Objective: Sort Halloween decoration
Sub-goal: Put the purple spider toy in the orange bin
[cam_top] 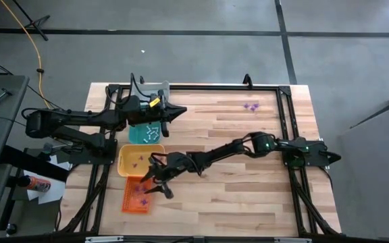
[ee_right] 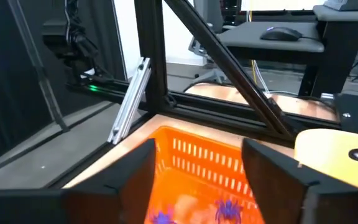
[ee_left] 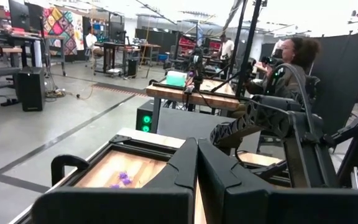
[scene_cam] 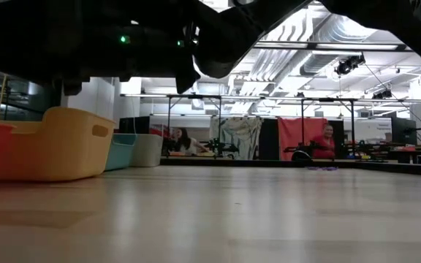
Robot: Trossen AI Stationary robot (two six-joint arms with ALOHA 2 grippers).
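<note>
My right gripper point(cam_top: 157, 183) hangs open over the orange tray point(cam_top: 138, 196). In the right wrist view its fingers point(ee_right: 197, 186) stand apart with nothing between them, above purple trinkets point(ee_right: 229, 210) lying on that tray's floor. My left gripper point(cam_top: 179, 110) is shut, raised beside the teal tray point(cam_top: 144, 132), which holds whitish trinkets. In the left wrist view its fingers point(ee_left: 197, 168) meet and show nothing between them. A small cluster of purple trinkets point(cam_top: 250, 106) lies on the table near the far edge, also seen in the left wrist view as purple trinkets point(ee_left: 124, 178).
The yellow tray point(cam_top: 138, 160) sits between the teal and orange trays and holds purple trinkets. A grey tray point(scene_cam: 149, 150) stands beyond the teal one. A black frame rail point(cam_top: 201, 86) runs around the table. Bare wood lies at the middle and right. People sit in the room behind.
</note>
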